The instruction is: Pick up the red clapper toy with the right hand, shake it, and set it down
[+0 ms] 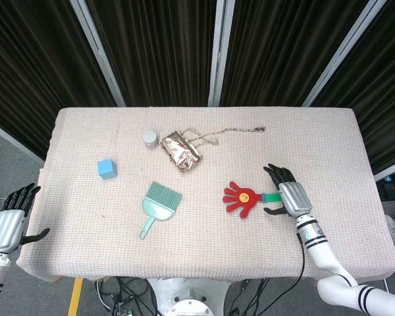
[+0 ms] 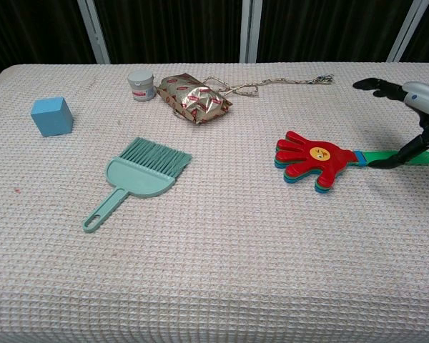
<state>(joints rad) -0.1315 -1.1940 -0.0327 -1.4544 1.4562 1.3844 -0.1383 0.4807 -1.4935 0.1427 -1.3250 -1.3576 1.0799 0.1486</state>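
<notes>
The tabletop (image 1: 85, 224) with its pale woven cover carries everything. The right hand (image 1: 288, 195) is at the right side with its fingers spread apart and holding nothing; one fingertip (image 2: 381, 163) reaches down to the green handle of the red clapper toy (image 2: 316, 158), though whether it touches cannot be told. The left hand (image 1: 8, 221) hangs off the table's left edge, fingers apart and empty. The red clapper toy lies flat on the cover right of centre, its palm toward the middle and its handle toward the right hand. Well to the left lie a teal dustpan brush (image 1: 158, 205), a foil snack packet (image 1: 181, 151) with a thin chain (image 1: 230, 132) trailing from it, a blue cube (image 1: 106, 168) and a small white jar (image 1: 149, 137). The toy looks set down, so the step in hand seems to be the release. To finish it cleanly, lift the fingers straight up off the handle before drawing the arm back, so nothing drags or flips the toy.
</notes>
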